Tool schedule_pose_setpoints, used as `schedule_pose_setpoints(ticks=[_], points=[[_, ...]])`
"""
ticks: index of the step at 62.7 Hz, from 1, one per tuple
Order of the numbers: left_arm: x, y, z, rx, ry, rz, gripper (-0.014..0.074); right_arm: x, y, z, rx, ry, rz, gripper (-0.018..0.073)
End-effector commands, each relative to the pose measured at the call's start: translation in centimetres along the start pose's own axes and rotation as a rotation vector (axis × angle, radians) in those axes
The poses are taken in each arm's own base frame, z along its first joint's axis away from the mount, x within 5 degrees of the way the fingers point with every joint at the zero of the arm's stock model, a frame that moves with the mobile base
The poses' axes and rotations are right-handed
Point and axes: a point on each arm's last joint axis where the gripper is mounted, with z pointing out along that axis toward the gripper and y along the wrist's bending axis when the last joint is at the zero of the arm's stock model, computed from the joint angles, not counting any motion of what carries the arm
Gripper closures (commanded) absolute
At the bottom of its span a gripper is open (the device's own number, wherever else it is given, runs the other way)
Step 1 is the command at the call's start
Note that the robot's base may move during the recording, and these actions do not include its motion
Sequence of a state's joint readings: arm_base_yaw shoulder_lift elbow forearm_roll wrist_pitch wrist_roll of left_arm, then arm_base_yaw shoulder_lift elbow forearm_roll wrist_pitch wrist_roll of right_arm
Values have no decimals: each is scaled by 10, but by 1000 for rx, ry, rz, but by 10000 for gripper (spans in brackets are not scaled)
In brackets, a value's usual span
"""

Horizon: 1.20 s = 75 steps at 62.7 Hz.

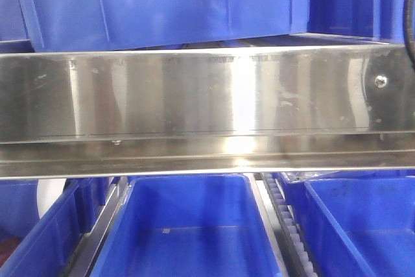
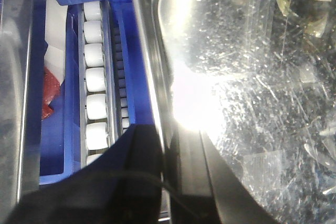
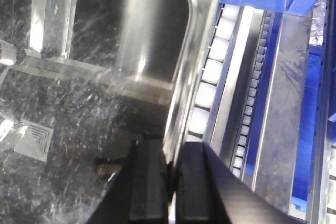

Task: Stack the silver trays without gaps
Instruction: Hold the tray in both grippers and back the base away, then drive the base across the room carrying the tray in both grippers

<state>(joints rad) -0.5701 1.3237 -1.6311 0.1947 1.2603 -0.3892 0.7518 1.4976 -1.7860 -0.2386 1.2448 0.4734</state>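
Note:
A silver tray (image 2: 236,77) with a scratched, shiny floor fills the left wrist view. My left gripper (image 2: 172,136) is shut on its left rim (image 2: 152,61), one black finger outside and one inside the wall. In the right wrist view the same kind of silver tray (image 3: 105,103) shows its right rim (image 3: 197,51). My right gripper (image 3: 169,153) is shut on that rim. I cannot tell whether another tray lies under it. In the front view no tray and no gripper shows.
A long brushed-steel shelf rail (image 1: 207,95) crosses the front view, with blue bins above (image 1: 162,4) and below (image 1: 188,231). White roller tracks run beside the tray on the left (image 2: 95,77) and on the right (image 3: 210,72). A red object (image 2: 50,90) lies at the far left.

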Motion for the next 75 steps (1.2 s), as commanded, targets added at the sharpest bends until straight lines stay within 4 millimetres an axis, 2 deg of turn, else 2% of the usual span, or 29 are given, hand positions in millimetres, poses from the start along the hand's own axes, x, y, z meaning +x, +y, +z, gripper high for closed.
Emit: schedule_pose_setpoints(ticks=[1, 75], points=[[1, 3, -20, 3, -27, 19, 637, -9, -6, -26, -6, -122, -35, 501], [1, 3, -20, 3, -27, 19, 638, -7, -6, -26, 3, -101, -35, 501]])
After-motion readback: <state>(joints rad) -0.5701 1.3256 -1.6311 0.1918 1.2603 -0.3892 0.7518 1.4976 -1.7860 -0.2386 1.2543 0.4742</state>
